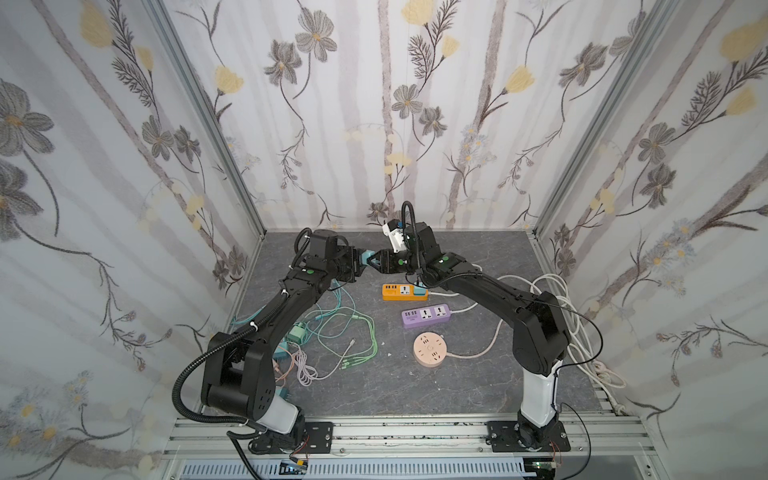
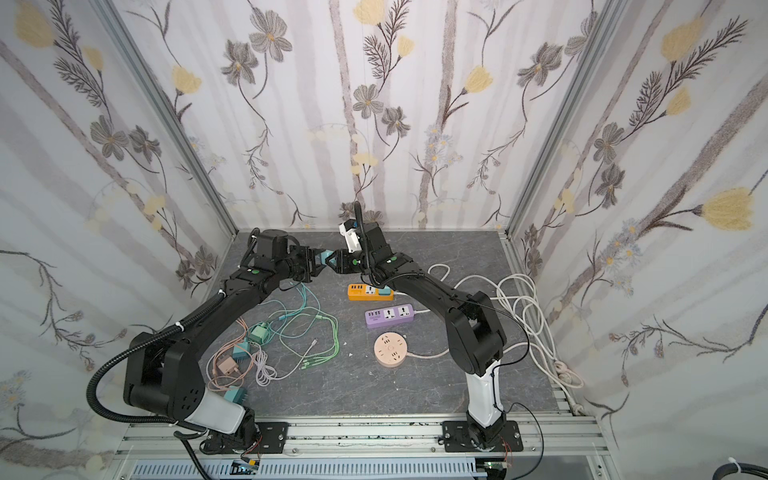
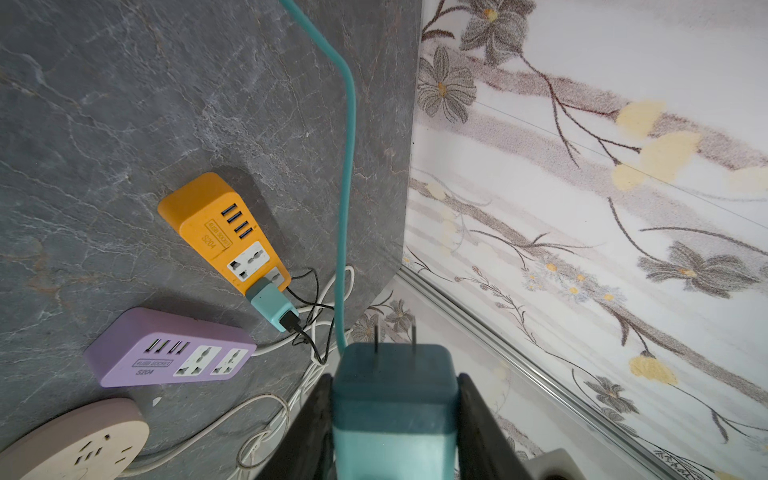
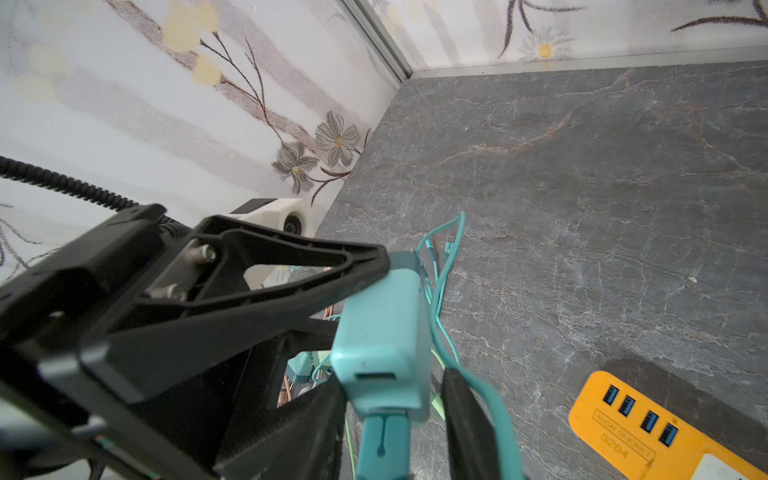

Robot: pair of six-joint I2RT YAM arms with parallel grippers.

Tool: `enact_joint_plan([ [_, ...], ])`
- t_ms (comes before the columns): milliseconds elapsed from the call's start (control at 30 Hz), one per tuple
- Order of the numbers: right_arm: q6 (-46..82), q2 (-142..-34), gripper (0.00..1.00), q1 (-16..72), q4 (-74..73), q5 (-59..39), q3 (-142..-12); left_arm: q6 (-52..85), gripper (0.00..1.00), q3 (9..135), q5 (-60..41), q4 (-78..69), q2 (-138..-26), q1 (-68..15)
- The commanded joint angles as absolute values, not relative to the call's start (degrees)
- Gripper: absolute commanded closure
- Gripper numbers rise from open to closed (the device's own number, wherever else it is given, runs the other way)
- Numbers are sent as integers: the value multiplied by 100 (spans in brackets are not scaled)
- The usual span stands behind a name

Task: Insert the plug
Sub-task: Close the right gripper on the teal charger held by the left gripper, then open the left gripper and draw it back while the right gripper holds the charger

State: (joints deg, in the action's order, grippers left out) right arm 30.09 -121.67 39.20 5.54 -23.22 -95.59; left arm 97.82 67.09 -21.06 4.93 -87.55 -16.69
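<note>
The plug (image 1: 369, 255) (image 2: 323, 255) is a teal charger cube held in the air over the back of the table, between both grippers. My left gripper (image 3: 395, 386) is shut on its sides, and its two prongs (image 3: 395, 340) point away from the wrist. My right gripper (image 4: 388, 395) comes from the opposite side and is shut on the plug's (image 4: 382, 345) USB end, where a teal cable (image 4: 490, 407) hangs. Below lies the orange power strip (image 1: 405, 291) (image 3: 224, 232), with one free socket and another teal charger (image 3: 272, 305) plugged in.
A purple power strip (image 1: 426, 316) and a round pink socket (image 1: 430, 351) lie nearer the front. Tangled green and teal cables with spare chargers (image 1: 332, 332) lie on the left. White cords (image 1: 552, 299) are piled at the right wall.
</note>
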Motion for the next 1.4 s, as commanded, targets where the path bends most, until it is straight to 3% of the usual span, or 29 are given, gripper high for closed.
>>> enact_joint_plan([
  [0, 2858, -12316, 62, 3911, 703, -2238, -9826, 9751, 100, 6750, -2149, 387, -8702, -1692],
  [233, 2813, -12333, 73, 3920, 633, -2312, -9967, 9754, 100, 6726, -2087, 443, -8721, -1739],
  [400, 2417, -12235, 95, 3920, 937, -2402, -10037, 9510, 99, 6825, -2084, 520, -8744, -1744],
  [433, 2266, -12173, 100, 3911, 1052, -2401, -10029, 9206, 79, 6933, -2019, 711, -8754, -1746],
  [467, 2082, -12109, 100, 3895, 1180, -2399, -10013, 8742, 46, 7100, -1866, 1073, -8763, -1742],
  [500, 1908, -12050, 100, 3873, 1287, -2412, -9996, 8244, 19, 7272, -1650, 1490, -8772, -1739],
  [533, 1701, -11988, 100, 3847, 1411, -2474, -9982, 7657, 2, 7454, -1291, 1991, -8764, -1742],
  [567, 1518, -11942, 100, 3804, 1534, -2552, -9961, 7068, 0, 7585, -868, 2420, -8755, -1748],
  [767, 919, -11826, 100, 3537, 2173, -3014, -9943, 4230, 0, 7342, 1182, 3228, -8514, -1715],
  [900, 814, -11730, 100, 3439, 2311, -3076, -9873, 2717, 0, 6682, 563, 2665, -8410, -1723],
  [1067, 817, -11587, 100, 3428, 2294, -3042, -9809, 2400, 9, 6399, -236, 2508, -8784, -1731],
  [1367, 826, -11426, 100, 3428, 2232, -3011, -9809, 2184, 26, 6601, -393, 2198, -9934, -1784],
])
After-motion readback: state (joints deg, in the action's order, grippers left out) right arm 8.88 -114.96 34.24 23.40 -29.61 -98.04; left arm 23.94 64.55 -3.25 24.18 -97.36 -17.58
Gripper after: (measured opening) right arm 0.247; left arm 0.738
